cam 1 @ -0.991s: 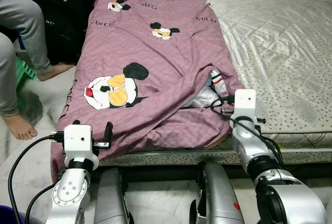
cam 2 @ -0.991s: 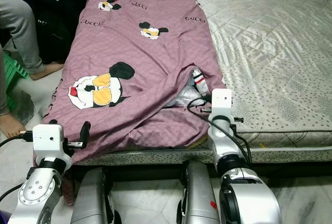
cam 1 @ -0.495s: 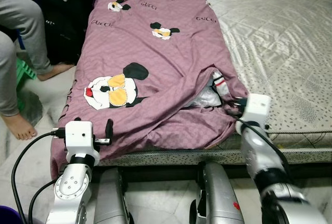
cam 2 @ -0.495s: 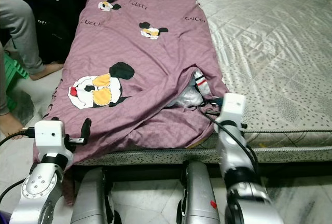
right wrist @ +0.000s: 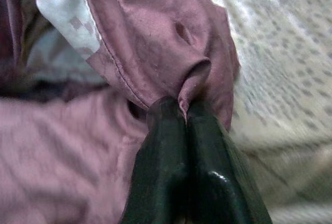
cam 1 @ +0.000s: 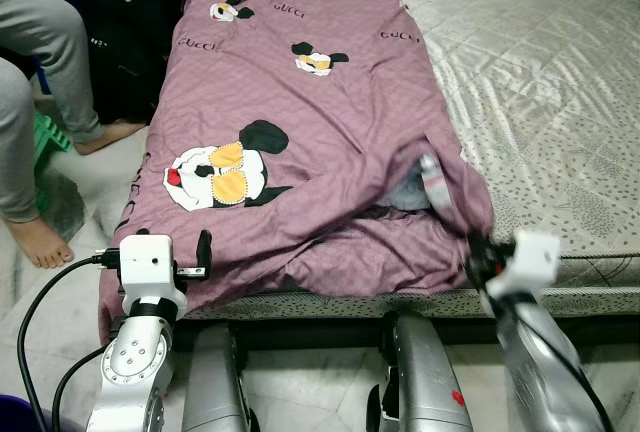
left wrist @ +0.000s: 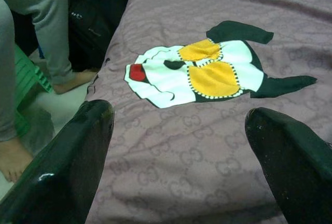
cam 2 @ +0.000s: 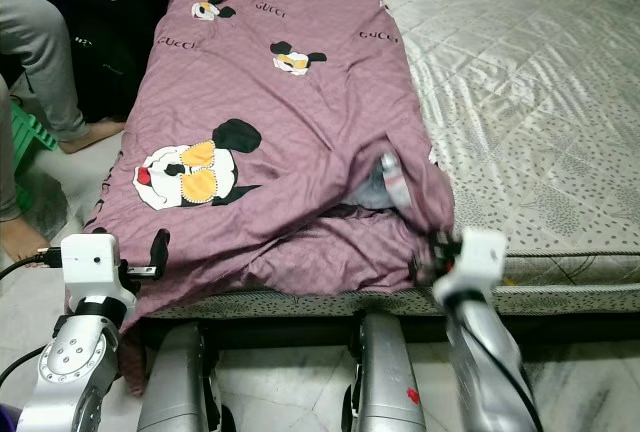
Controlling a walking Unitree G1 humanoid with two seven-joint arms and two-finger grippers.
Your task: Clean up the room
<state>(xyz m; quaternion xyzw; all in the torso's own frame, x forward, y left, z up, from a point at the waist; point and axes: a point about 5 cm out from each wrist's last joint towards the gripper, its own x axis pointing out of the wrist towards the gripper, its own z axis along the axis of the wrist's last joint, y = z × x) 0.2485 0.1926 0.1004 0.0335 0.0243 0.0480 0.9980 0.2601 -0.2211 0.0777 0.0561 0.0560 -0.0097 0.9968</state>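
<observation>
A mauve cartoon-print blanket (cam 1: 300, 122) lies along the left side of the bed, over a pale quilted mattress (cam 1: 560, 82), its near edge rumpled at the bed's foot. The right gripper (right wrist: 185, 111) has its jaws clamped on a pinch of the blanket's near right corner, beside a white, red-striped cloth (right wrist: 62, 6) under the fold. The left gripper (left wrist: 176, 125) hovers over the blanket's near left corner, jaws wide apart. A person's leg (cam 1: 40, 42) and bare foot (cam 1: 35, 242) stand on the floor to the left.

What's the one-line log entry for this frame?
right gripper: shut on blanket edge, at mattress edge | left gripper: open, over blanket corner
</observation>
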